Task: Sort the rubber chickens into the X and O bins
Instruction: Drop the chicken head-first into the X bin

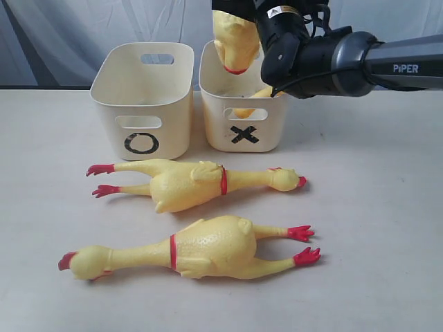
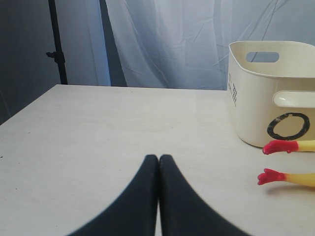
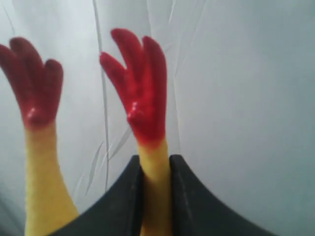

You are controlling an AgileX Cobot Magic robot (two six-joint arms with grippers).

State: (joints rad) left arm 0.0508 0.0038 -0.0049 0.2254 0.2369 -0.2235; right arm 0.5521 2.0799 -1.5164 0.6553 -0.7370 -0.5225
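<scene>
Main risk: the held chicken [image 1: 235,41] is gripped by one thin leg only, so the soft body can swing or slip out early. If it is released off-centre, it is likely to catch the rim of the X bin [image 1: 266,138] and flop onto the table [image 1: 374,207], or tip into the O bin [image 1: 173,121] just beside the X bin. Rubber is tacky, so sticking to a pad on release is also possible. Yellow is seen inside the X bin through its slot handle; whether that belongs to the same chicken cannot be told. The right gripper [image 3: 156,160] is narrowed onto that leg, with the red foot poking out past the fingertips and the second leg free alongside. The right arm [image 1: 360,62] is reached in over the X bin from the side away from the O bin, wrist above the rim, the chicken's body hung over the bin's opening. Two more lie on the table in front of both bins: the nearer chicken [image 1: 183,183] close by, the outer chicken [image 1: 208,249] beyond it. The left gripper [image 2: 158,158] is fully closed on nothing, well above the table, past the O bin from the X bin.
</scene>
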